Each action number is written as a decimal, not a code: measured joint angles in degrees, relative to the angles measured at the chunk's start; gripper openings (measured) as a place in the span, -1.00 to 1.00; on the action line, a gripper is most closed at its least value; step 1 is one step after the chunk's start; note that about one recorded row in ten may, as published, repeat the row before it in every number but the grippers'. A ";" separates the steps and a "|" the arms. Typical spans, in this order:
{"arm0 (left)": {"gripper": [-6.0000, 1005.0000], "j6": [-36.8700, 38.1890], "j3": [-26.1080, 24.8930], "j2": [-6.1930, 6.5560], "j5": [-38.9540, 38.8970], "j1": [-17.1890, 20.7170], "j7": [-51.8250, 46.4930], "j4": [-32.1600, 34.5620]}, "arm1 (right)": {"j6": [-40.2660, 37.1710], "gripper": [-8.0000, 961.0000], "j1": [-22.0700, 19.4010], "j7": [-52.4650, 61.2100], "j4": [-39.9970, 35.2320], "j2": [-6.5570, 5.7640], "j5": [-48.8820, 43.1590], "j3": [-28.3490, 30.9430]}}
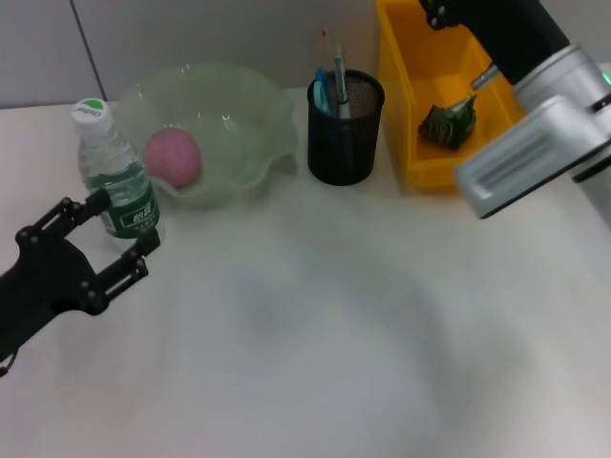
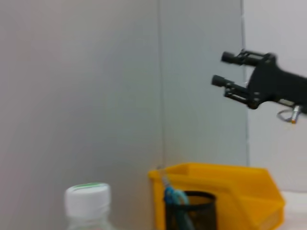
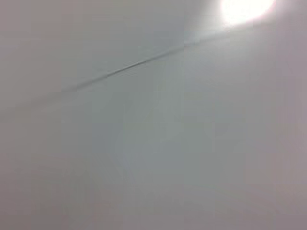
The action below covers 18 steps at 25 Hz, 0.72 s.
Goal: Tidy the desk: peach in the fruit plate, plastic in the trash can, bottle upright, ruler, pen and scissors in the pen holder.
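Observation:
The clear water bottle (image 1: 115, 170) with a white cap and green label stands upright at the left; its cap (image 2: 88, 198) also shows in the left wrist view. My left gripper (image 1: 124, 225) is open, both fingers in front of the bottle's lower part. A pink peach (image 1: 174, 156) lies in the pale green fruit plate (image 1: 258, 114). The black mesh pen holder (image 1: 345, 143) holds pens and blue handles. Crumpled green plastic (image 1: 447, 124) lies in the yellow trash can (image 1: 415, 162). My right gripper (image 2: 224, 69) hangs open and empty high above the can.
The plate, pen holder (image 2: 189, 211) and yellow can (image 2: 240, 191) stand in a row along the back of the white desk, close to the grey wall. The right arm's silver body (image 1: 535, 153) overhangs the can's right side. The right wrist view holds only bare wall.

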 joint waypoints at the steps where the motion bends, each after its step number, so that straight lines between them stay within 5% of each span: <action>1: 0.49 0.00 0.00 0.00 0.00 0.00 0.00 0.00 | 0.00 0.21 0.00 0.00 0.00 0.00 0.00 0.00; 4: 0.49 2.00 1.07 0.08 0.47 0.43 -0.39 -0.03 | 0.22 0.22 -1.16 23.59 -1.84 -0.15 0.14 -0.01; 5: 0.49 2.49 1.19 0.12 0.58 0.48 -0.61 -0.03 | 0.75 0.23 -2.29 41.92 -3.88 -0.57 0.07 -0.62; 6: 0.49 2.49 1.19 0.12 0.58 0.48 -0.61 -0.03 | 0.75 0.23 -2.29 41.92 -3.88 -0.57 0.07 -0.62; 10: 0.49 4.77 3.22 0.17 1.21 0.09 -3.00 0.05 | 0.79 0.38 -6.62 78.40 -10.14 -0.81 -2.60 -6.96; 13: 0.49 5.25 4.92 0.29 1.26 -0.20 -4.57 0.35 | 0.59 0.58 -8.96 87.51 -13.87 -1.15 -7.21 -10.08; 16: 0.49 5.71 7.98 0.42 1.34 -1.16 -7.25 0.55 | -1.19 0.58 -12.40 98.60 -18.98 -1.89 -18.55 -12.17; 18: 0.49 5.68 10.45 0.58 1.40 -1.64 -9.81 1.18 | -6.28 0.58 -15.60 104.56 -23.10 -3.51 -31.71 -11.62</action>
